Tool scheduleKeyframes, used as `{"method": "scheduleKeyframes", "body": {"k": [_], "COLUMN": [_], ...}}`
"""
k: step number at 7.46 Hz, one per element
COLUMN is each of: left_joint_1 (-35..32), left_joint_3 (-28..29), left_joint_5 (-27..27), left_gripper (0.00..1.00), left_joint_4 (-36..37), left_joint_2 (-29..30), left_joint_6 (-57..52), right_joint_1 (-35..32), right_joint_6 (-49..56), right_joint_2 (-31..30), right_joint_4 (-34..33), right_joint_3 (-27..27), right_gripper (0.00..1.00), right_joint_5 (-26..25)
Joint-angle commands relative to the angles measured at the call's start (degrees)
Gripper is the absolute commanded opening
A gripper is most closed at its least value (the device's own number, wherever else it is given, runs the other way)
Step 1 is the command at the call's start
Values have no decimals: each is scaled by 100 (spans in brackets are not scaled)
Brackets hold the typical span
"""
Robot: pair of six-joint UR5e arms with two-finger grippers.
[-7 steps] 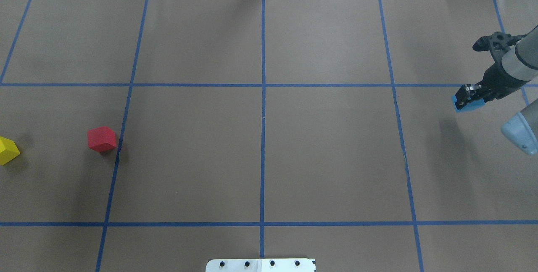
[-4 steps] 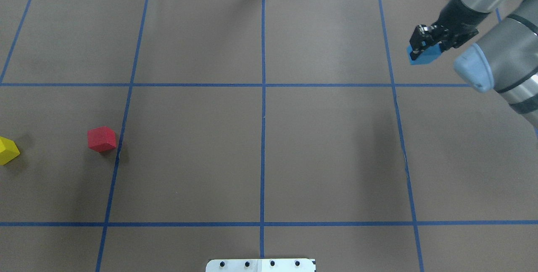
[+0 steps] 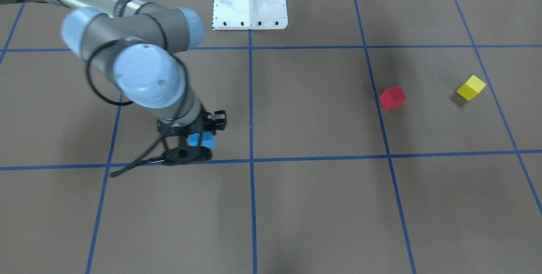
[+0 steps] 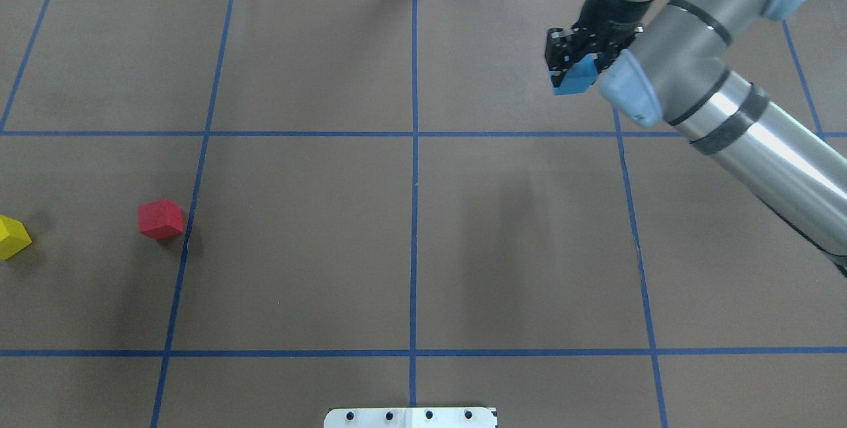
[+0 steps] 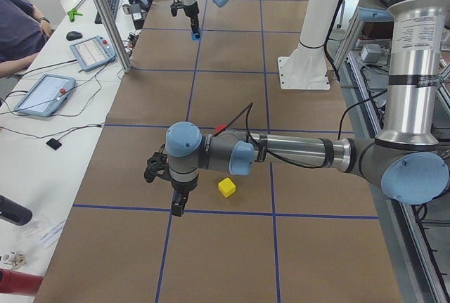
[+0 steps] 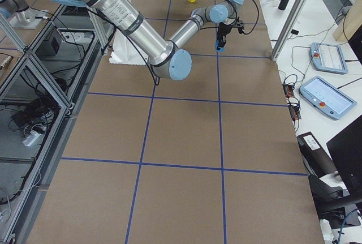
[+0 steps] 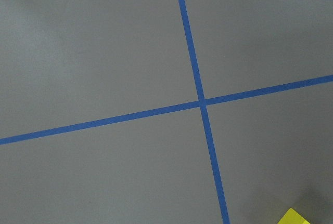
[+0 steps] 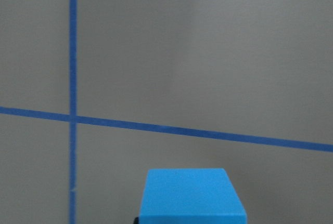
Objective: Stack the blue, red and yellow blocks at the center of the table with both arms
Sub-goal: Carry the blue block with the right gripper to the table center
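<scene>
Right gripper (image 4: 568, 69): jaws clamped on the blue block (image 4: 576, 79), which is carried clear of the surface over the far row of squares, right of the centre tape line. Left gripper (image 5: 177, 208): seen only from the side, pointing down above a tape crossing just beside the yellow block (image 5: 226, 188); cannot tell whether its jaws are parted or closed. Red block (image 4: 159, 219): resting on the table (image 4: 298, 249) at the robot's left, just beside a tape line, with the yellow block farther out at the edge of the overhead view. Surface: dull brown sheet, ruled into large squares by blue tape lines (image 4: 414, 216). White base plate (image 4: 410, 417) at the near edge. Room: white bench (image 5: 42, 141) along the far side, holding two tablets (image 5: 43, 94), a mouse and cables; a person's sleeve (image 5: 17, 29) beside it.
</scene>
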State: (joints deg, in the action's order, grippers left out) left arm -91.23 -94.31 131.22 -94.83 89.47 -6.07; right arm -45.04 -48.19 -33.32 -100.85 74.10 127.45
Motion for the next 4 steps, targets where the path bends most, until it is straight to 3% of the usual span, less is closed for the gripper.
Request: {"method": "scheduleKeyframes", "body": {"k": [1,4], "left_joint_1": [0,0], "left_joint_3": [0,0], "left_joint_5": [0,0], "left_gripper": [100,100], "left_joint_4": [0,0], "left_joint_2": [0,26], "left_joint_6": [9,9], "right_joint_1": [679,1084], "right_joint_6": [-874,-1087], "right_joint_2": [380,196], "right_joint_4": [651,960], "right_joint_3": [-746,-862], "right_gripper": [0,0], "right_joint_5": [-387,-721]}}
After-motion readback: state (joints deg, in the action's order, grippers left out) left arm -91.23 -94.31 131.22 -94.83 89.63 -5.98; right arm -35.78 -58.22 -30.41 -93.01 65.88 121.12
